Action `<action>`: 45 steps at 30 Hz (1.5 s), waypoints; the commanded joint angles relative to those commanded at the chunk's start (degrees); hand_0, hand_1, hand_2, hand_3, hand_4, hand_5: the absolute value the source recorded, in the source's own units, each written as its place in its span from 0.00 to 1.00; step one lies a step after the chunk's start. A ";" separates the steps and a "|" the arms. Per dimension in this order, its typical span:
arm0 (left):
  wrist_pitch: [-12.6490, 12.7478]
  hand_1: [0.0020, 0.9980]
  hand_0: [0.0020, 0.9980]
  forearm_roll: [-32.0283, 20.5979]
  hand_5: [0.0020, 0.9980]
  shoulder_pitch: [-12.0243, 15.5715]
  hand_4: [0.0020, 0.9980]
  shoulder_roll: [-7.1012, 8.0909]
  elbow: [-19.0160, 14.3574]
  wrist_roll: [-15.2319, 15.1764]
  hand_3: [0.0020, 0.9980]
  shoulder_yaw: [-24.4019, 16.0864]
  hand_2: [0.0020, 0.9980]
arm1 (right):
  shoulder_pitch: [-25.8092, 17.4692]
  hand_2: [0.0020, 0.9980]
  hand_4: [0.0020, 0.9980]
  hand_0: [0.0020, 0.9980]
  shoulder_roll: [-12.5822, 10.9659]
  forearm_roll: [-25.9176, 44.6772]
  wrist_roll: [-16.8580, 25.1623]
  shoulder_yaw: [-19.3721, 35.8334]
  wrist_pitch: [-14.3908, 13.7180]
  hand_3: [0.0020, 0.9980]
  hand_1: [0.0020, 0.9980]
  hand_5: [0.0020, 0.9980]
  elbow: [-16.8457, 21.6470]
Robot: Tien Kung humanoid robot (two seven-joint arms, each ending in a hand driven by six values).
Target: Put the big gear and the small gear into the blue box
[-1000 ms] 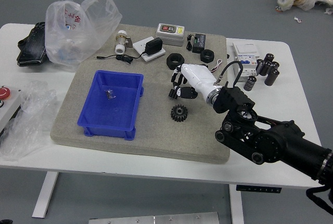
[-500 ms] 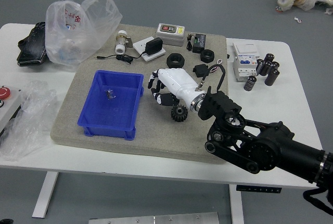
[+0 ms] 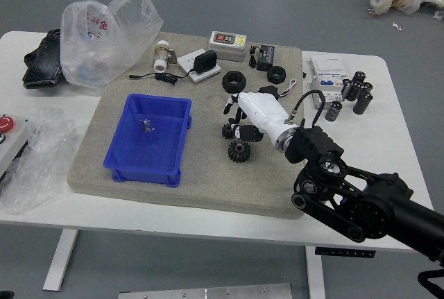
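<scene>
Right hand (image 3: 263, 112) being held with fingers parted, small gear (image 3: 227, 132) being seen just beside the thumb tip, big gear (image 3: 239, 151) near it

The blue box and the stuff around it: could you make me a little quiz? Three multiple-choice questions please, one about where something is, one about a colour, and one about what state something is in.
1. Seen by the robot, where is the big gear compared with the blue box?
A. Inside it
B. To its right
C. To its left

2. What colour is the round button at the picture's left edge?
A. Green
B. Yellow
C. Red

3. What state is the blue box in?
A. Open at the top
B. Covered by a lid
C. Upside down

Answers:
1: B, the gear lies on the grey mat, right of the box.
2: C, the button's top is plainly red.
3: A, the view goes straight down to its floor.
</scene>
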 joint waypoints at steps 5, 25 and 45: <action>0.05 0.63 0.65 0.27 0.39 0.33 0.73 0.04 -0.09 0.39 0.69 -0.48 0.59 | -3.15 0.87 0.84 0.37 -1.54 -4.44 -6.97 4.11 3.51 0.93 0.63 0.29 4.87; 0.08 0.63 0.65 0.84 0.39 0.03 0.73 0.10 -0.11 0.46 0.69 -0.95 0.58 | -4.31 0.88 0.91 0.36 -1.88 -0.71 -13.43 -1.74 7.25 1.00 0.63 0.40 8.96; 0.13 0.63 0.65 1.02 0.39 0.06 0.73 -0.02 -0.15 0.46 0.69 -1.07 0.58 | -2.18 0.43 0.58 0.27 0.01 3.67 -11.20 -8.01 0.46 0.62 0.43 0.14 4.26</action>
